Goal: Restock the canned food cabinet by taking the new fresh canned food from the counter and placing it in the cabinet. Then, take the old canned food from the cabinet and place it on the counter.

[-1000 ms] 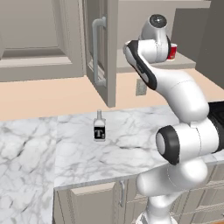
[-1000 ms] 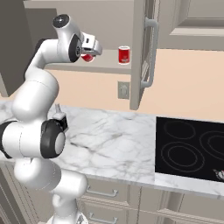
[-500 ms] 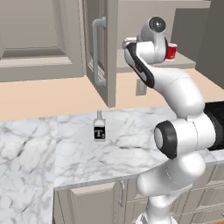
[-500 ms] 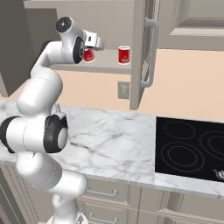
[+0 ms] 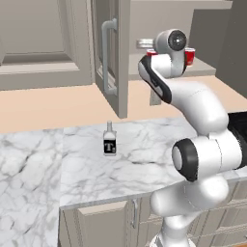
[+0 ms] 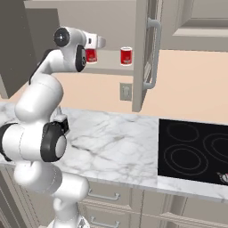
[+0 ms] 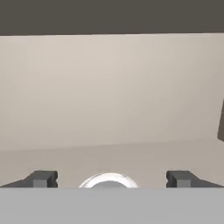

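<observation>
Arm rises from lower right of left base view, elbow bent, wrist lifted to upper centre, hand pointing into the open cabinet [image 5: 159, 62] at shelf level. In right base view the arm stands at left, hand at upper left, gripper [image 6: 94, 43] just above a red can [image 6: 91, 55] on the shelf. Hand view: two dark fingertips [image 7: 41, 179] set wide apart at bottom, jaws released, nothing between them; round silvery can top [image 7: 108, 180] sits low centre between the tips, not touched. Pale shelf and back wall of cabinet ahead.

Second red can [image 6: 126, 56] stands on same shelf, right of the first, well apart, upper centre of right view. In left view it shows at the wrist's right side [image 5: 189, 56].

Cabinet door [image 6: 142, 53] swung out, edge-on, curved bar handle [image 6: 153, 53] on it. Wall outlet [image 6: 125, 91] below shelf.

Counter [image 5: 72, 164] across mid frame; small pale bottle w/ black label [image 5: 110, 140] upright on it, centre-left of left view. Black stovetop [image 6: 193, 149] at right of right view.
</observation>
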{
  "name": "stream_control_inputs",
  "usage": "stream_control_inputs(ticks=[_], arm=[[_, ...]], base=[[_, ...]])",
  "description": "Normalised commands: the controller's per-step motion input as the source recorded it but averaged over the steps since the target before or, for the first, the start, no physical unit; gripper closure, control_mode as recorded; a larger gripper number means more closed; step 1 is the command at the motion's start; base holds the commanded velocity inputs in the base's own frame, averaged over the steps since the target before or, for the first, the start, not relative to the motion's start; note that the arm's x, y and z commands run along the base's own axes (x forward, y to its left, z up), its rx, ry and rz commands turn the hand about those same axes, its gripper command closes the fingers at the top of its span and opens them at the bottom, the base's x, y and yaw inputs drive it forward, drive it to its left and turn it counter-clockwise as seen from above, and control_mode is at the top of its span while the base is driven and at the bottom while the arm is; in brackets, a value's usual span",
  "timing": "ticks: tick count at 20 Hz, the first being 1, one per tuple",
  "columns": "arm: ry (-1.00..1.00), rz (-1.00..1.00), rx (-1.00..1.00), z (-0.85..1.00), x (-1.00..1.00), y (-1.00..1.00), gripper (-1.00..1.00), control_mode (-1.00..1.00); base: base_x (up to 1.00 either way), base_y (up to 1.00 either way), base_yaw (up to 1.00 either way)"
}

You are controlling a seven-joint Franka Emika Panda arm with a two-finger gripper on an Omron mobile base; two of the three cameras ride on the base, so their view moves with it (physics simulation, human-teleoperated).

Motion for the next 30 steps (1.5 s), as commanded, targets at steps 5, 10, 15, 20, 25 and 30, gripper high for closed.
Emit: stream_control_inputs(ticks=[5,10,15,20,25,30], arm=[[-0.21,-0.09,0.04,0.37,-0.89,-0.41,-1.00,-1.00],[0.02,-0.17,0.06,0.28,-1.00,-1.00,-1.00,-1.00],[0.32,-0.08,0.00,0.20,-0.71,-0.75,-1.00,-1.00],[0.28,0.00,-0.09,-0.12,0.03,-0.03,-1.00,-1.00],[0.03,0.00,-0.10,-0.84,0.15,0.00,-1.00,-1.00],[0.15,0.00,0.00,-0.36,0.23,-0.04,-1.00,-1.00]], base=[[0.00,0.00,0.00],[0.00,0.00,0.00],[0.00,0.00,0.00],[0.00,0.00,0.00],[0.00,0.00,0.00],[0.00,0.00,0.00]])
